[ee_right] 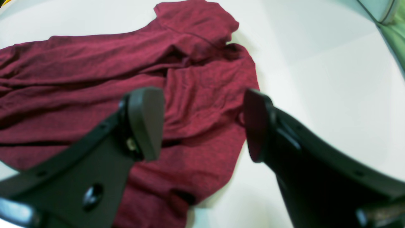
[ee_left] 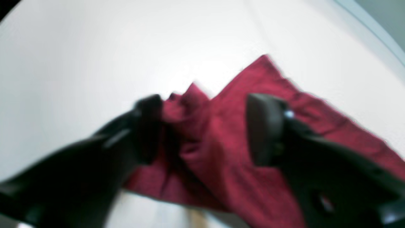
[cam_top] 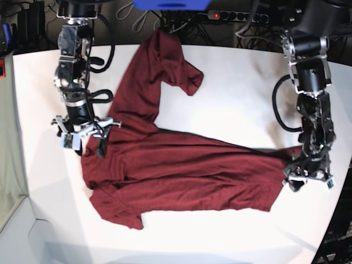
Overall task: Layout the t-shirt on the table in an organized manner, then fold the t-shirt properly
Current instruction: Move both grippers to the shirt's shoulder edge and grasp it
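Observation:
The dark maroon t-shirt (cam_top: 181,170) lies spread and wrinkled across the white table (cam_top: 236,93), with one part reaching up toward the back edge. My left gripper (ee_left: 205,126) is open at the shirt's right end, and a bunched fold of cloth (ee_left: 221,133) sits between its fingers; the view is blurred. In the base view the left gripper (cam_top: 309,182) is close to the table's right edge. My right gripper (ee_right: 201,125) hovers open over the shirt (ee_right: 95,79) near a sleeve (ee_right: 196,19). In the base view the right gripper (cam_top: 87,144) is at the shirt's left side.
Cables and a power strip (cam_top: 231,16) run along the table's back edge. The table's curved right edge (cam_top: 338,209) lies just beyond the left gripper. A grey-green surface (cam_top: 8,165) borders the table on the left.

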